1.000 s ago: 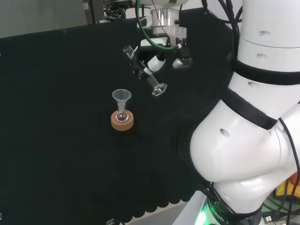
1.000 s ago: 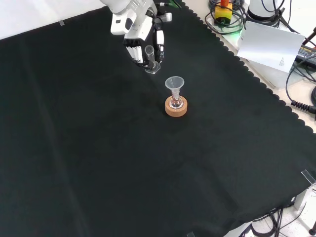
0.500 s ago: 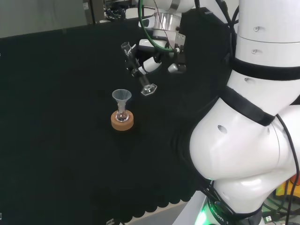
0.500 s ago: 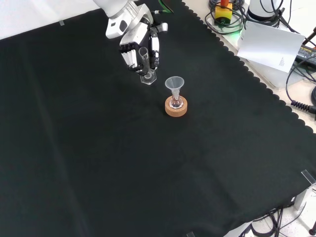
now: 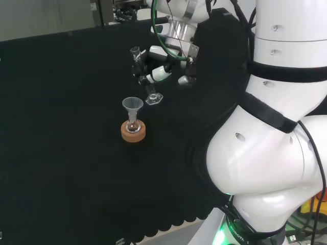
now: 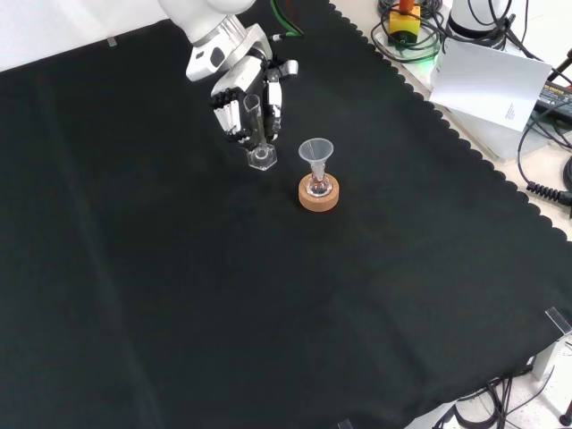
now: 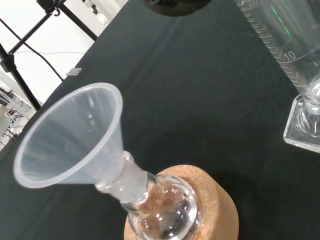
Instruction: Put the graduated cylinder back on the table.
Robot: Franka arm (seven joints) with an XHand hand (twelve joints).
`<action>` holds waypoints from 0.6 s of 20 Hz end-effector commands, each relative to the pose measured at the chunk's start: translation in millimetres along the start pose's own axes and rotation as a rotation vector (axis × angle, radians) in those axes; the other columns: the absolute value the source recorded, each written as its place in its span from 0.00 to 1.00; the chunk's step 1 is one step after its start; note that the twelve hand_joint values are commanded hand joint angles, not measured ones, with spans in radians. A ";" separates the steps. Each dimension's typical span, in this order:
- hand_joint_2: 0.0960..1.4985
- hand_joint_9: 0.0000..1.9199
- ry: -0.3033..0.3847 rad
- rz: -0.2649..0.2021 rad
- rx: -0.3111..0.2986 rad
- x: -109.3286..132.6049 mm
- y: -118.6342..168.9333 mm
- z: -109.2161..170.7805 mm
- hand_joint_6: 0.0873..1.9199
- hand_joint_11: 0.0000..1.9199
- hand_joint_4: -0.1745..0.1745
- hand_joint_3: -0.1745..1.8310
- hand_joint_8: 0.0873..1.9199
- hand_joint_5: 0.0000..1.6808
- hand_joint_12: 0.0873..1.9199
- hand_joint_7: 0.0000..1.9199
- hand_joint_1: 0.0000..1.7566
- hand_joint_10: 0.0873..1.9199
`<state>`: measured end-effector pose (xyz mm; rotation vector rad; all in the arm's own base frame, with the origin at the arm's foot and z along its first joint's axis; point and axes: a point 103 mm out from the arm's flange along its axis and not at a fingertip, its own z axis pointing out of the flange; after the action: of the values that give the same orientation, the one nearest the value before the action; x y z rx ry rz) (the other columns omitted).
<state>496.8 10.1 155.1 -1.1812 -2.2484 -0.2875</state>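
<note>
Holding the graduated cylinder [image 6: 256, 130] with the hand [image 6: 234, 79] curled round its tube, I judge its base low over the cloth [image 6: 161, 295], at ten o'clock from the funnel [image 6: 315, 150] in the front view; set-down and release remain.

White arm [image 5: 265, 168], black bands; black-white hand [image 6: 239, 76], green cable [image 5: 164, 45]

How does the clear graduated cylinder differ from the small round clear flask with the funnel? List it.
The clear graduated cylinder is tall, straight-walled and tilted, with the hand curled round it; the small round clear flask is a squat bulb, upright and untouched. The cylinder has its own flat base; the flask sits on a cork ring. The cylinder's mouth is open; the flask carries a funnel. Both are clear.
</note>
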 end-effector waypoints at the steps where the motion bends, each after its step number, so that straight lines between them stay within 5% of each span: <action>1: 0.71 0.77 0.036 -0.026 -0.061 -14.7 17.3 7.7 0.49 0.63 0.60 0.08 0.40 0.60 0.37 0.58 0.70 0.00; 12: 0.71 0.76 0.072 -0.054 -0.152 -34.9 34.1 20.3 0.48 0.63 0.61 0.08 0.40 0.61 0.37 0.57 0.70 0.00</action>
<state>525.4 15.9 121.9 -1.1635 -2.2265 -0.4683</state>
